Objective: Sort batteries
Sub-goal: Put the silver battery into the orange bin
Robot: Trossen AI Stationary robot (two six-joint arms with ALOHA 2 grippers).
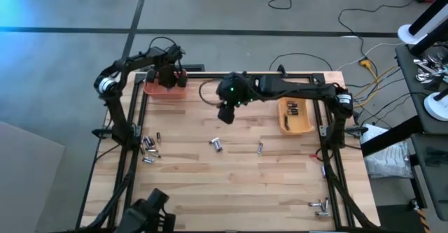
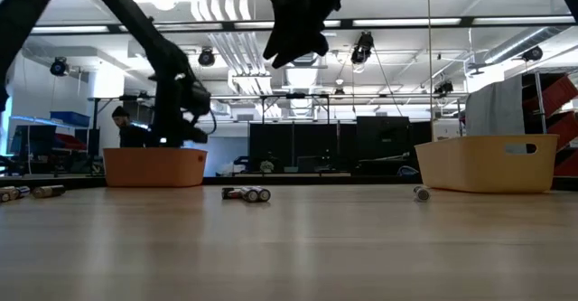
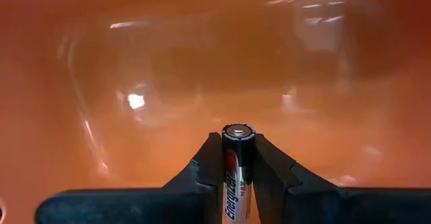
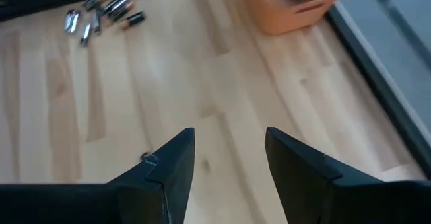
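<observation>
Pinched mid-barrel between the left gripper's (image 3: 238, 173) pressed-together fingers, a small, rigid, probably slick battery (image 3: 238, 163) points its capped end up toward the wrist camera, over the orange bin (image 3: 135, 62), while farther off the right gripper (image 4: 229, 160) hangs spread and empty above the table (image 4: 135, 116).

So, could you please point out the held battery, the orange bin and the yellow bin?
Battery (image 3: 238, 167): left wrist view, on its label, between the left gripper's fingers.
Orange bin (image 1: 155, 90): high view, on its near rim.
Yellow bin (image 2: 483, 165): low view, on its front wall.
</observation>
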